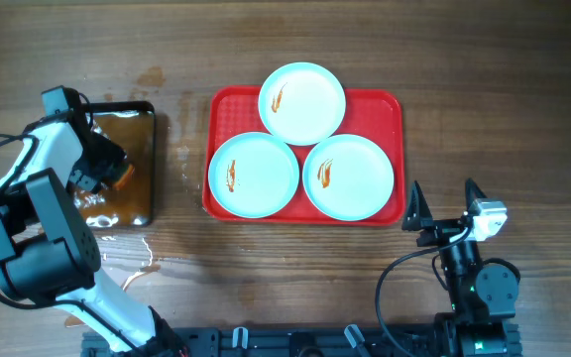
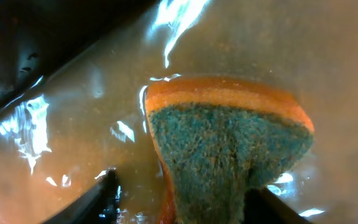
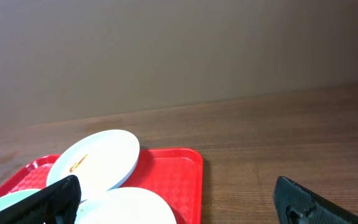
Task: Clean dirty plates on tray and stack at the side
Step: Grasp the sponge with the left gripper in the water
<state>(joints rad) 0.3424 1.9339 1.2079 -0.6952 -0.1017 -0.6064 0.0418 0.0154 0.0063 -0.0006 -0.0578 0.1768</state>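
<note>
So far nothing is cleaned or stacked: three smeared round white plates [image 1: 302, 103] fill the red rectangular plastic tray [image 1: 391, 107] at twelve o'clock. The left gripper [image 1: 117, 171], at nine o'clock, lets go of an orange-green sponge [image 2: 229, 143] in the wet metal pan [image 1: 151, 149]; the right gripper [image 1: 442, 188] gapes empty.

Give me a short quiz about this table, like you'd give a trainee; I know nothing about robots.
1. How many plates on the red tray carry an orange smear? A) one B) two C) three
2. True or false: the right tool is gripping a plate.
3. What is the left tool letting go of at the pan of brownish water?
Key: 1 C. 2 False; it stands open and empty beside the tray. 3 An orange-and-green sponge.
</note>
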